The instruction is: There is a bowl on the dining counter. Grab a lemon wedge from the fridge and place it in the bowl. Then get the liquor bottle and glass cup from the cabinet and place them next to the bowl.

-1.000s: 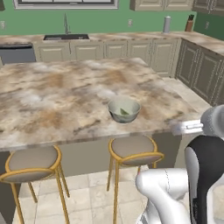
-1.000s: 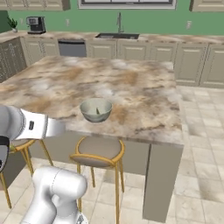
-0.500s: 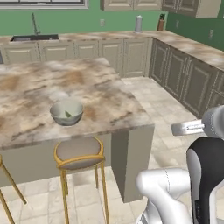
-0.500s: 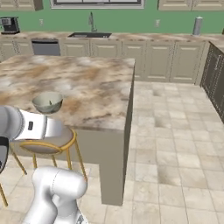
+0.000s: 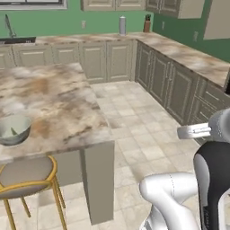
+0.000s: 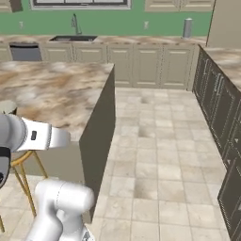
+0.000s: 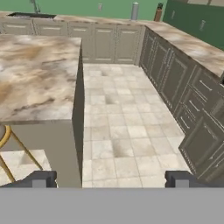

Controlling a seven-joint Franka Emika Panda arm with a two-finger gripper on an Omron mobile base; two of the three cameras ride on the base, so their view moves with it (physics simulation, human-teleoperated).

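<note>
Polished, veined marble on the surface (image 5: 54, 103). The bowl (image 5: 13, 130) at nine o'clock looks like smooth glazed ceramic. Brassy metal legs on the stool (image 5: 27, 177), matt stone floor tiles (image 6: 160, 155).

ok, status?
Fingers wide apart, gripper empty. Bowl on dining counter, something small inside. Floor ahead unobstructed.

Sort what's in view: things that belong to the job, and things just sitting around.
For the job:
- bowl, on the dining counter, something small and greenish inside
- pincer, open, holding nothing

Just around:
- stool tucked under the counter by the bowl
- sink tap at the back wall
- grey canister on the back counter
</note>
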